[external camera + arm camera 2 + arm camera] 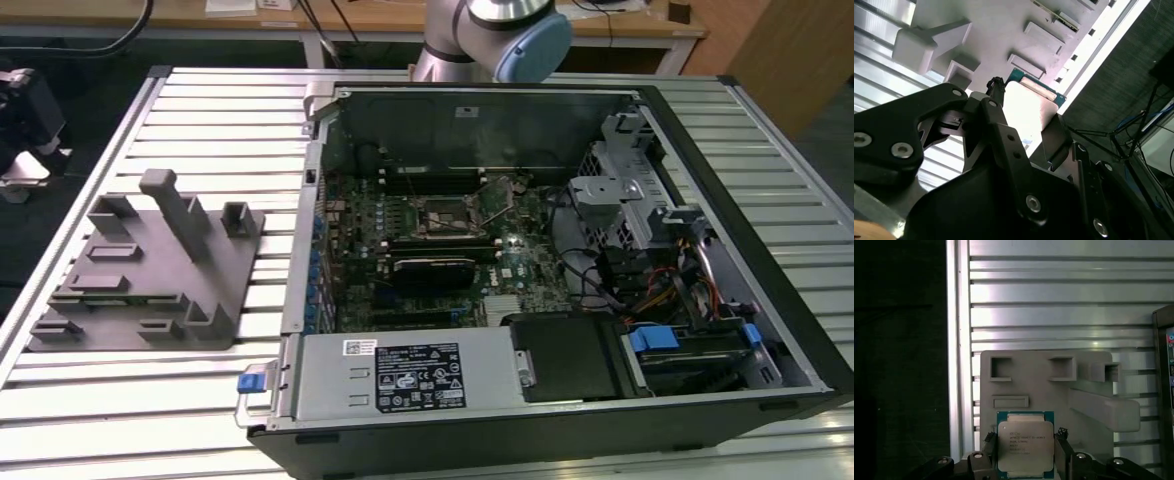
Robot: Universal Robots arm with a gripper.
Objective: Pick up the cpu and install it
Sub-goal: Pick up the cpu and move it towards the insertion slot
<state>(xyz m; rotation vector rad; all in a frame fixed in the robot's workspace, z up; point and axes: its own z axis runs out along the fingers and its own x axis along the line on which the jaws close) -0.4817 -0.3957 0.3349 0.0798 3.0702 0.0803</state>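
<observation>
Cpu [1025, 445] [1029, 107] sits between the two black fingers of the gripper [1025, 436] [1026, 112], seen in both wrist views: silvery lid facing the first wrist camera, thin green rim showing around it. One finger [989, 450] lies against one edge and the other against the opposite edge, so the hand is closed narrowly on the chip, gripping it by its sides. The chip is lifted clear of the surface beneath. Directly behind the cpu is the grey fixture block [1054, 390] [147, 280], with rectangular pockets and a raised post. The fixture lies on the slatted aluminium table [1054, 300] [200, 110]. In the exterior view the fixture lies at 9 o'clock from the open computer case [787, 330], well apart from its wall. Inside the case, the motherboard [521, 265] carries a black square socket frame [441, 215] near the middle, and a grey power supply [400, 375] fills the 6 o'clock side. The robot arm's base joint [487, 30] stands at 12 o'clock from the case, just beyond its far wall.
</observation>
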